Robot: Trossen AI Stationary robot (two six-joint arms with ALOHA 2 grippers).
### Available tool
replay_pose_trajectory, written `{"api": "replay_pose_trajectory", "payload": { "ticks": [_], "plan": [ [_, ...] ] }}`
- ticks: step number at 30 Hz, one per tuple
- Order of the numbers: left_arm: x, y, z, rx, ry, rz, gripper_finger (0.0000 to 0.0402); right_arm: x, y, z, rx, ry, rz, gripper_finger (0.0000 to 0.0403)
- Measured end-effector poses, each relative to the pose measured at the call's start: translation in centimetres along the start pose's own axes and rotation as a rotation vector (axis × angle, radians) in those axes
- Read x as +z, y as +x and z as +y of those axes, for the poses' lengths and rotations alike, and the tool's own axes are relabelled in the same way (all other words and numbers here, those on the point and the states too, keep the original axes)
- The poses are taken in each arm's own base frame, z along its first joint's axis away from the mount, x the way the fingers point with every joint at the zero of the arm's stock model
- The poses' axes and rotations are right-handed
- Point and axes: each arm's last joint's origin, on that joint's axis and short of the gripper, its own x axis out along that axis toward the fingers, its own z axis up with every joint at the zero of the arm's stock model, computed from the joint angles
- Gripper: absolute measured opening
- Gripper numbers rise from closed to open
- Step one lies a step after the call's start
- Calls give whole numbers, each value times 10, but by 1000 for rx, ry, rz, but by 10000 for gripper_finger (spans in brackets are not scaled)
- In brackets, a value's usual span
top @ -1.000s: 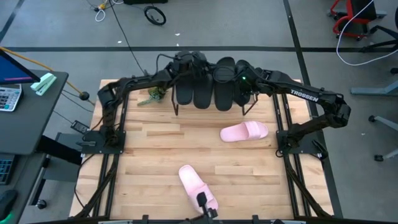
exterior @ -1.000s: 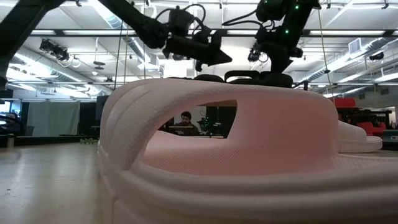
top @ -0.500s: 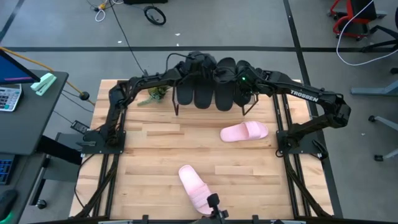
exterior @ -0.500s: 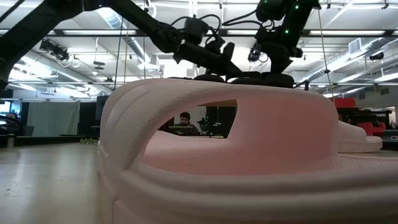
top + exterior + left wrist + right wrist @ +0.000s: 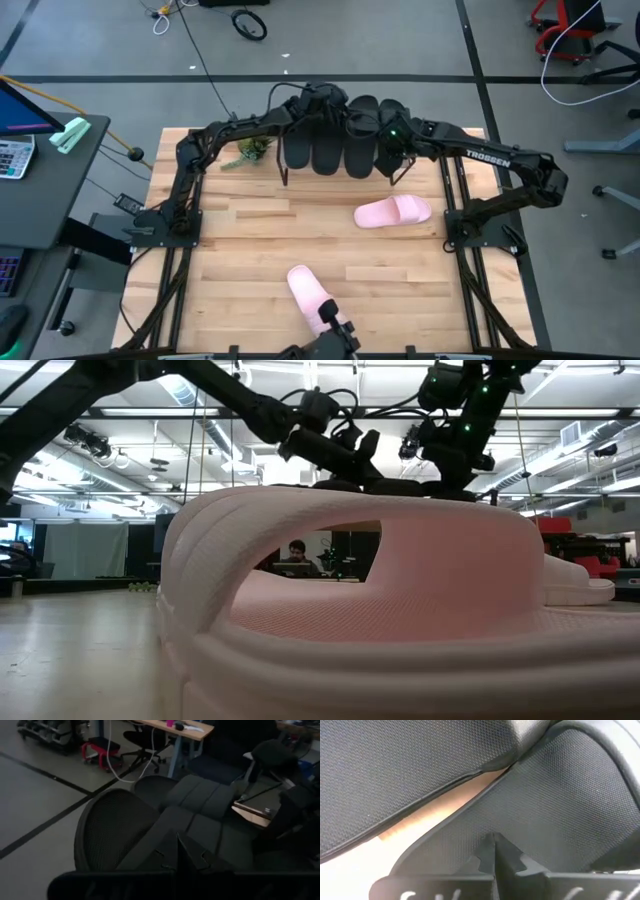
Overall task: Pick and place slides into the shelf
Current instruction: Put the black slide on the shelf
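Observation:
Several black slides (image 5: 327, 150) lie side by side on the shelf, whose thin black legs (image 5: 284, 172) stand at the table's far edge. A strip of its light plank (image 5: 430, 820) shows between two black slides (image 5: 560, 800). My left gripper (image 5: 335, 108) is shut and hovers over the black slides (image 5: 150, 820) from the left. My right gripper (image 5: 390, 140) is shut at the rightmost black slide. One pink slide (image 5: 393, 211) rests sole-down right of the table's centre. The other (image 5: 312, 292) lies near the near edge and fills the low view (image 5: 400, 590). My left gripper (image 5: 176, 851) points its shut fingers slanting down over a black slide's strap (image 5: 195, 827); I cannot tell whether they touch it. My right gripper (image 5: 494, 851) has its shut fingertips close against the rightmost black slide's textured surface (image 5: 530, 820); I cannot tell whether they touch it.
A small green plant-like thing (image 5: 248, 152) lies on the table left of the shelf. A desk with a calculator (image 5: 12, 155) stands beyond the table's left edge. Bare wood lies between the two pink slides. A person (image 5: 298, 555) sits far off in the room.
My left gripper has moved mainly down, over the black slides. My right gripper has shifted a little toward the table's near-right and come down slightly. The slides have stayed where they were.

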Motion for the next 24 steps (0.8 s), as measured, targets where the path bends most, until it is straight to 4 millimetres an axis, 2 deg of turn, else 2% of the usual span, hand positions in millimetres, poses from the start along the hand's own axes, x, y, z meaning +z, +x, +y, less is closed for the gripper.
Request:
{"api": "replay_pose_trajectory", "payload": {
  "ticks": [6,16,21,24],
  "plan": [
    [-5,-1,4,26,-15,56,0,3,-12,0,28,2,-38,0],
    [-10,-1,4,42,-46,97,0,3,-14,3,84,-16,-43,0],
    [-11,-1,5,48,-47,106,0,7,-17,10,97,-37,-115,1],
    [-11,-1,6,55,-48,106,0,8,-27,17,137,-60,-175,1]
  ]
}}
